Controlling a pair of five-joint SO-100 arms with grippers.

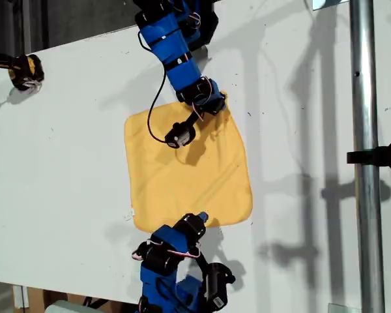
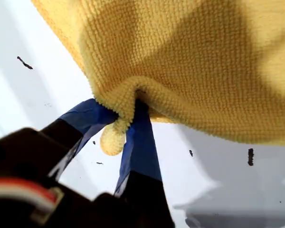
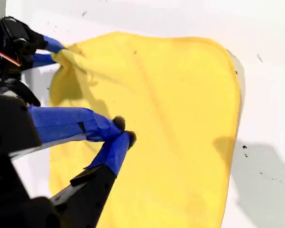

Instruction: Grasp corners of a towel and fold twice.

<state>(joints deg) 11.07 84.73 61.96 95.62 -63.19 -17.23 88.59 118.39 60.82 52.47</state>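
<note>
The towel (image 1: 186, 168) lies spread in one layer on the white table (image 1: 65, 150), so you have neither fold made yet. Only the corners are being taken. My first gripper (image 2: 126, 118) pinches one corner (image 2: 115, 135), a nub of cloth bunched between its blue-taped jaws. My second gripper (image 3: 124, 132) hangs over the cloth with tips nearly pressed together, apparently holding nothing. The exterior view shows you the whole sheet flat between both arms; only the first wrist view proves that pinch.
</note>
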